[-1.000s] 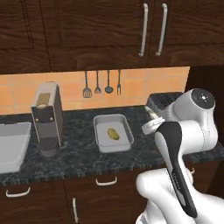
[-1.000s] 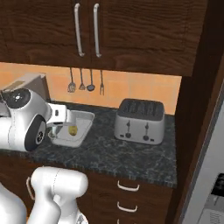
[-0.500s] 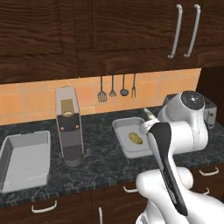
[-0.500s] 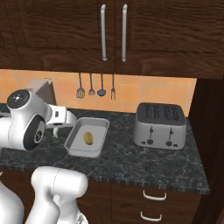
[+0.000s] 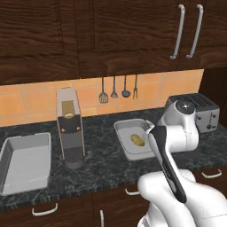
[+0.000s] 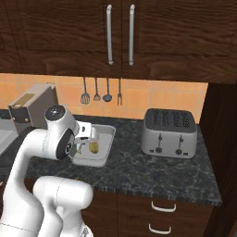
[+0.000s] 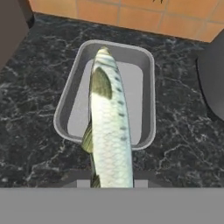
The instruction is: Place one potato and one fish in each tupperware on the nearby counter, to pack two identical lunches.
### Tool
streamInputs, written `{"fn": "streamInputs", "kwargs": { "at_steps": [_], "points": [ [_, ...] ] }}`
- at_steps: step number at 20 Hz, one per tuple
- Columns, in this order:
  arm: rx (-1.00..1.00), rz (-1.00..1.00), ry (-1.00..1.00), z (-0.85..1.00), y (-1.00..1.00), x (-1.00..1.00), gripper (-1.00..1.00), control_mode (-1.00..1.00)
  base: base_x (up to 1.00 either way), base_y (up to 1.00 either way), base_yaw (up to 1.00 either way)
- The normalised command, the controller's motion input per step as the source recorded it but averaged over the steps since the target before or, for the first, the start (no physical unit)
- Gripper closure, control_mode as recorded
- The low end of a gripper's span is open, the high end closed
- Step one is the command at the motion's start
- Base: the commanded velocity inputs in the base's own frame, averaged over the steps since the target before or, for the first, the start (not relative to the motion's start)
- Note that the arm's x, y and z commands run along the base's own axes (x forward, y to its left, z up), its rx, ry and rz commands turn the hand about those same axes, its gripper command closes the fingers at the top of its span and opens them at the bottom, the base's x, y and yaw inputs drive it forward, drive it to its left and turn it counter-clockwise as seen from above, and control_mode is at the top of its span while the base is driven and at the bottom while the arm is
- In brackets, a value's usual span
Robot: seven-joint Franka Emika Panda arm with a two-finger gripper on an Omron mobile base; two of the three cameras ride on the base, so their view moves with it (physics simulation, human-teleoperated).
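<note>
My gripper (image 7: 111, 181) is shut on a silvery-green fish (image 7: 109, 127), which hangs over a grey-white tupperware (image 7: 148, 87) on the black marbled counter (image 7: 35, 87). In the left base view that tupperware (image 5: 122, 129) holds a yellow-olive potato (image 5: 138, 140), and the gripper (image 5: 147, 127) hovers at its right rim. From the right base view, the gripper (image 6: 83, 142) sits above the same tupperware (image 6: 109, 134) with the potato (image 6: 94, 147) inside. A second tupperware (image 5: 26, 138) lies at the far left of the counter (image 5: 102, 155), with nothing in it.
A tall coffee machine (image 5: 70, 128) stands between the two trays. A steel toaster (image 5: 197, 108) sits right of the arm and is also seen from the other side (image 6: 169, 132). Utensils (image 5: 119, 88) hang on the orange tiled wall. Dark cabinets overhang the counter.
The whole picture has shifted right as the base drove left, bringing the far-left tray fully into view. The gripper stays shut on the fish throughout.
</note>
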Motion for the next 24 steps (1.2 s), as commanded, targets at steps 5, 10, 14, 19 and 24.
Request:
{"fn": "streamInputs", "kwargs": {
  "at_steps": [5,10,14,19,24],
  "points": [
    [0.00,0.20,0.20,-0.56,0.03,0.98,1.00,-1.00,0.00,0.00,0.00],
    [-0.02,0.00,0.02,-0.19,0.02,0.72,1.00,-1.00,0.00,0.00,0.00],
    [-0.05,0.00,0.00,-0.41,0.00,0.43,1.00,-1.00,0.00,0.00,0.00],
    [-0.03,0.00,0.00,-0.44,0.00,0.32,1.00,-1.00,0.00,0.00,0.00],
    [-0.01,0.00,0.00,-0.32,0.00,0.33,1.00,-1.00,0.00,0.00,0.00]
  ]
}}
